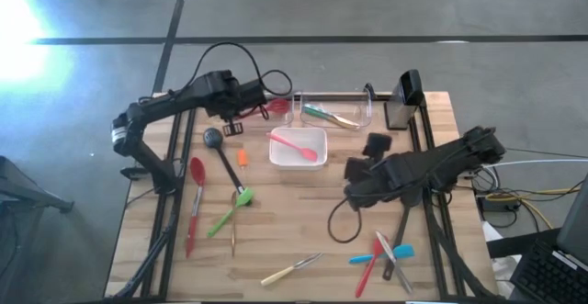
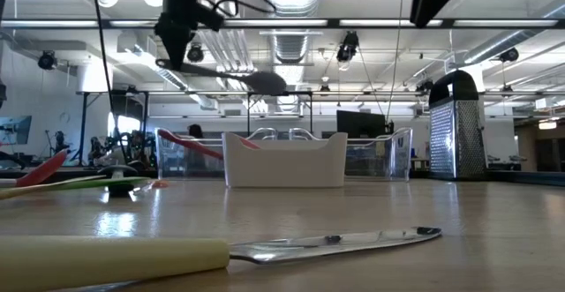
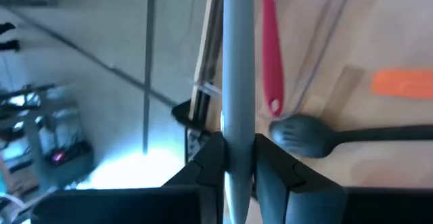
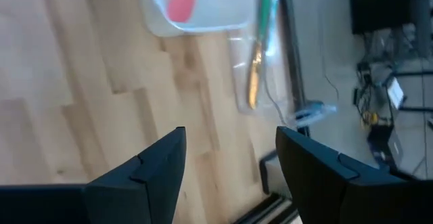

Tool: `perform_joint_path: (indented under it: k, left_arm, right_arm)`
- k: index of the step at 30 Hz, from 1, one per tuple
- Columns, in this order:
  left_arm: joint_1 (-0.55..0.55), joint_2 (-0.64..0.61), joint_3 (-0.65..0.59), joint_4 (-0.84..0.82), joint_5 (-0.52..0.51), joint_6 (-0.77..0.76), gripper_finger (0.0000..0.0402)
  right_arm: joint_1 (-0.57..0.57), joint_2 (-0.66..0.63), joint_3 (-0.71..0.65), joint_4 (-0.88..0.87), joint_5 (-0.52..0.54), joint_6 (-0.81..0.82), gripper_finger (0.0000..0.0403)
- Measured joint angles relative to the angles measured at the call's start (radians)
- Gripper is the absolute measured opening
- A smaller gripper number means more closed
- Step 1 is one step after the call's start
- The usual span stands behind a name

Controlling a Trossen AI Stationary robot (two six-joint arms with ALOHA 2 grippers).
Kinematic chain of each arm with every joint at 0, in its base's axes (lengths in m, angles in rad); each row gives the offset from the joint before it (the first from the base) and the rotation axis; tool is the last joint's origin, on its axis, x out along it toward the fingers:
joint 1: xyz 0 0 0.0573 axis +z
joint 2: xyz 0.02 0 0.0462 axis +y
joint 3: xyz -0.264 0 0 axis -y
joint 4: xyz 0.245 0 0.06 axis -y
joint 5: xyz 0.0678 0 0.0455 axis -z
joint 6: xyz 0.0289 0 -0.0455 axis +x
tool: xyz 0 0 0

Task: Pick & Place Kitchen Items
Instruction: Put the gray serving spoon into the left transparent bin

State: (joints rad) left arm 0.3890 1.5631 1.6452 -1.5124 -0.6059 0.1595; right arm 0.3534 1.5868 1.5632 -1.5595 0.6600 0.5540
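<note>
Utensils lie scattered over the worktop (image 1: 303, 226): cream-handled knife (image 1: 290, 268) at lower centre of the high view, black ladle (image 1: 223, 162) mid-left, pink spoon (image 1: 296, 145) in the white dish (image 1: 317, 160). Right claw (image 4: 230, 166), centre-right, is part open, empty. Farther back at upper left, left claw (image 3: 238, 160) pinches a grey utensil handle (image 3: 237, 68) above a clear bin (image 1: 276, 109) holding a red utensil (image 3: 270, 48). Risk: the narrow pinch on a long handle lets it pivot, so a drop may strike the bin rim and land outside.

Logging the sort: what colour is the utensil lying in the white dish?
Pink: the spoon lies across the white dish, clearest in the high view.
</note>
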Motion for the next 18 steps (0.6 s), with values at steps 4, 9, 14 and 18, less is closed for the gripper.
perform_joint_path:
  k: [4, 9, 14, 18]
  left_arm:
    - [0.036, 0.044, -0.019, -0.026, -0.026, 0.006, 0.005]
    - [0.064, 0.114, -0.031, -0.046, -0.067, 0.013, 0.005]
    - [0.083, 0.19, -0.03, -0.044, -0.078, 0.029, 0.005]
    - [0.101, 0.247, -0.03, -0.043, -0.077, 0.055, 0.005]
  right_arm:
    - [0.0, -0.105, -0.109, 0.009, 0.021, 0.092, 0.0221]
    - [0.0, -0.228, -0.238, 0.085, 0.021, 0.147, 0.0221]
    - [0.0, -0.326, -0.345, 0.187, 0.023, 0.144, 0.0221]
    - [0.0, -0.383, -0.415, 0.23, 0.023, 0.145, 0.0221]
